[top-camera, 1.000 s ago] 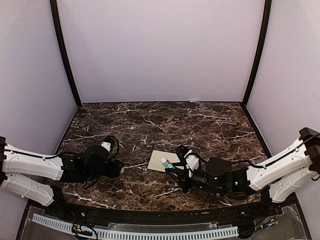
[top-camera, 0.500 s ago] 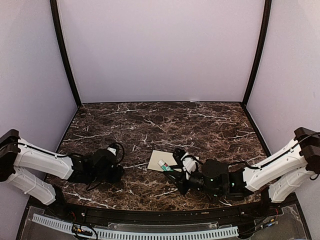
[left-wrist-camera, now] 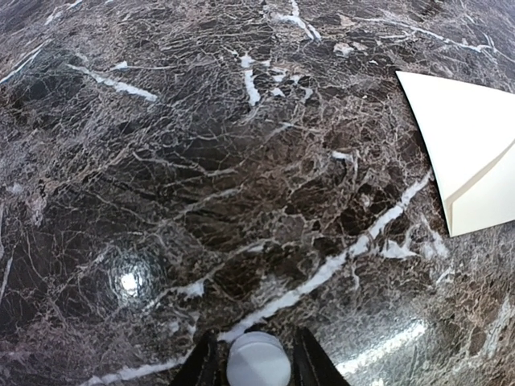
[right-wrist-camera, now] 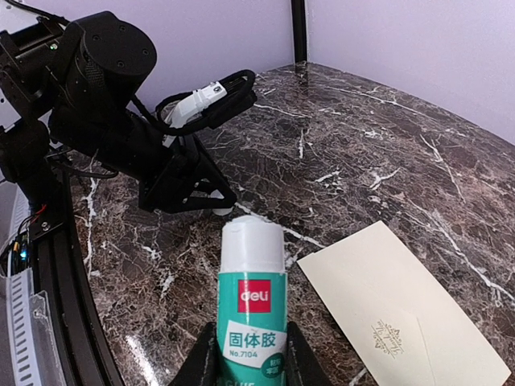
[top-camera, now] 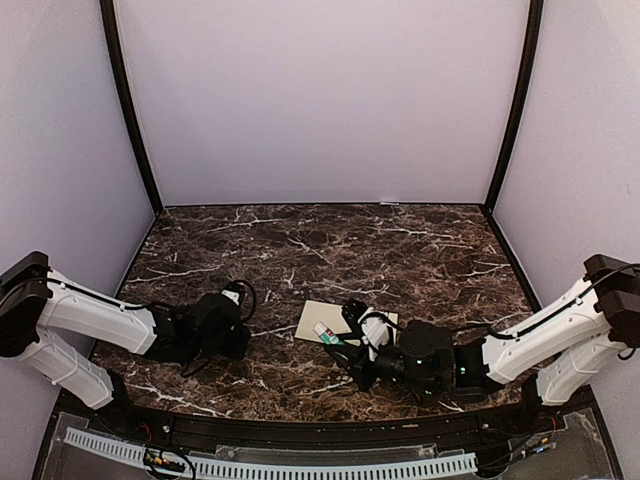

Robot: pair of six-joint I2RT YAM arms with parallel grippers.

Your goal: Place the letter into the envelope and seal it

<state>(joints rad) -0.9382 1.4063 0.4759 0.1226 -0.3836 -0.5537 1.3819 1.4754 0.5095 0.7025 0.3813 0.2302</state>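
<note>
Two hands are busy. The right hand (right-wrist-camera: 252, 354) is clamped on a tilted glue stick (right-wrist-camera: 252, 297) just beside the envelope (right-wrist-camera: 402, 297), which lies flat on the desk (top-camera: 400, 250) with its flap folded down. The left hand (left-wrist-camera: 256, 344) is closing round a white round piece (left-wrist-camera: 258, 366), likely the cap. No letter shows; presumably it is inside. Nothing pins the envelope, so a glue pass could drag it or smear outside the flap.

White arms (top-camera: 95, 318), black wrists (top-camera: 205, 322), apparently looped cables (top-camera: 240, 292).
</note>
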